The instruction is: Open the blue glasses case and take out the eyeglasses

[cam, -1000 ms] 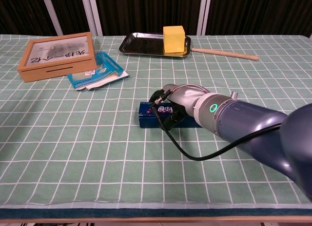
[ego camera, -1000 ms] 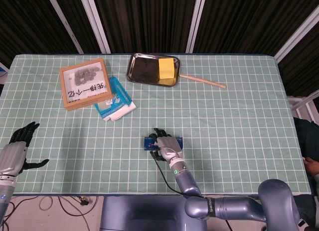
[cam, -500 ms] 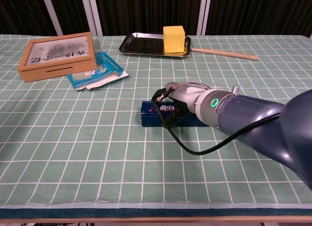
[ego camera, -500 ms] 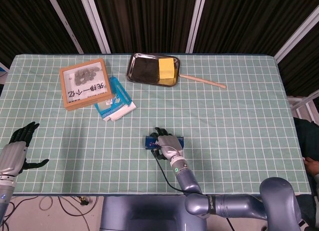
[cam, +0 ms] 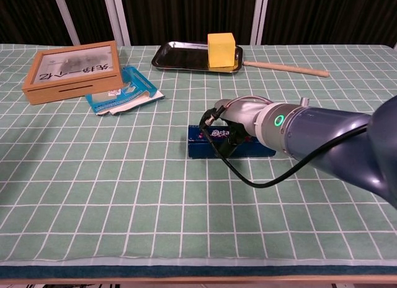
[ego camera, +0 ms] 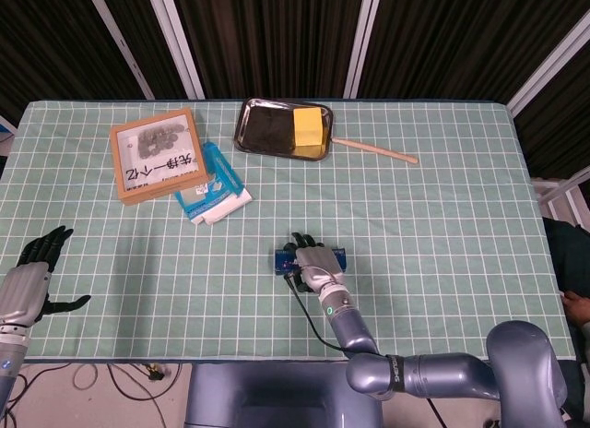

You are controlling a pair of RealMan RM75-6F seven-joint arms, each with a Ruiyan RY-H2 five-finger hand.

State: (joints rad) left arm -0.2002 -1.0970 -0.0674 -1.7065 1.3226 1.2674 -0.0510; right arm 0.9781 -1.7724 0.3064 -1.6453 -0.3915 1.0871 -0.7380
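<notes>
R hand lies over the closed blue glasses case mid-table w/ fingers draped on it, real grip unclear; L hand idle, fingers spread, at table's near-left edge.

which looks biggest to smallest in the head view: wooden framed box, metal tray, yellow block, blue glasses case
1. wooden framed box
2. metal tray, a little smaller
3. and 4. yellow block and blue glasses case: unsure, since the right hand covers most of the case.

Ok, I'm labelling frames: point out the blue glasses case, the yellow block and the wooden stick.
blue glasses case (cam: 200,145): chest view, front wall.
yellow block (cam: 221,49): chest view, front face.
wooden stick (ego camera: 373,148): head view, mid-shaft.
</notes>
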